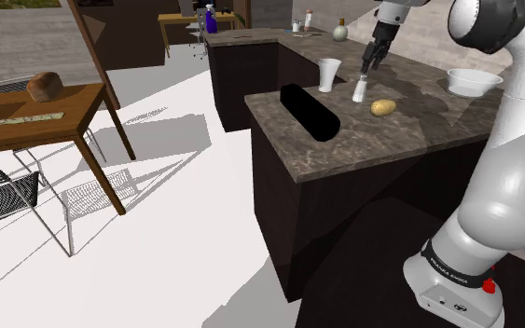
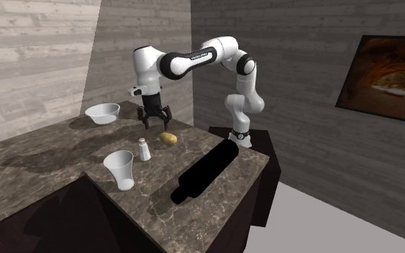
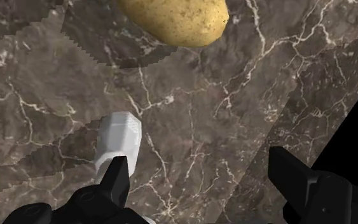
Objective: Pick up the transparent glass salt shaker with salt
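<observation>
The tool hangs above the desk with its two black fingers spread wide and nothing between them but bare marbled stone. It is not lined up. In the wrist view the salt shaker, drawn as a plain white faceted bottle, stands upright right at the tip of one finger instead of in the gap. The shoulder view shows the tool just above the shaker, not touching it, and the second exterior view likewise shows open air between the tool and the shaker.

A potato lies just beyond the shaker, near but apart from it. A white cup stands on the shaker's other side. Further out are a long black cylinder lying on the desk and a white bowl towards the back.

The main risk is a straight descent from here. That finger would probably land on the shaker's cap or shoulder and tip the tall, narrow bottle over. It could then roll towards the potato or the cup. A sideways shift to centre the gap looks necessary first. If that shift is made too low, the finger could sweep the shaker over. Closing too near the top could also let the smooth body slip.
</observation>
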Available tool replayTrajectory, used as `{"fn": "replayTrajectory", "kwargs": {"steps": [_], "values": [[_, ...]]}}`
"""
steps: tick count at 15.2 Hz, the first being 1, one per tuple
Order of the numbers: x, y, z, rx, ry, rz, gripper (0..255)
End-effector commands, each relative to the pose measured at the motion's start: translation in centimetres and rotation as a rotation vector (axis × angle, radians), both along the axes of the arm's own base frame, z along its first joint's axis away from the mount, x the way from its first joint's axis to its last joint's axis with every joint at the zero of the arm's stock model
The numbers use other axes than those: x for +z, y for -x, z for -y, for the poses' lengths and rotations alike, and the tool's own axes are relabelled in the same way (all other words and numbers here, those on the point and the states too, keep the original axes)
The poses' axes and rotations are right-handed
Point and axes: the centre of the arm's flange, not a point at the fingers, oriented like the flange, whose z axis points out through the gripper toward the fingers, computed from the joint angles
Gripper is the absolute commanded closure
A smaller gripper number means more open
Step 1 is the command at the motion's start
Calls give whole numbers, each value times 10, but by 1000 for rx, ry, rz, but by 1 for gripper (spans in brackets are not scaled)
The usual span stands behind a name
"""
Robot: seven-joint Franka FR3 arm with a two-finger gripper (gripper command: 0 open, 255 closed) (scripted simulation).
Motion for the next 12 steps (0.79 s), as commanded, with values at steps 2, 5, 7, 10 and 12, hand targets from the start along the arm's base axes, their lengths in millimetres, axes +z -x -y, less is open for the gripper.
{"fn": "replayTrajectory", "kwargs": {"steps": [2,5,7,10,12], "values": [[-9,-17,34,14,2,7,0],[-16,-31,66,24,5,13,0],[-26,-31,66,24,5,13,0],[-42,-31,66,24,5,13,0],[-53,-31,66,24,5,13,0]]}}
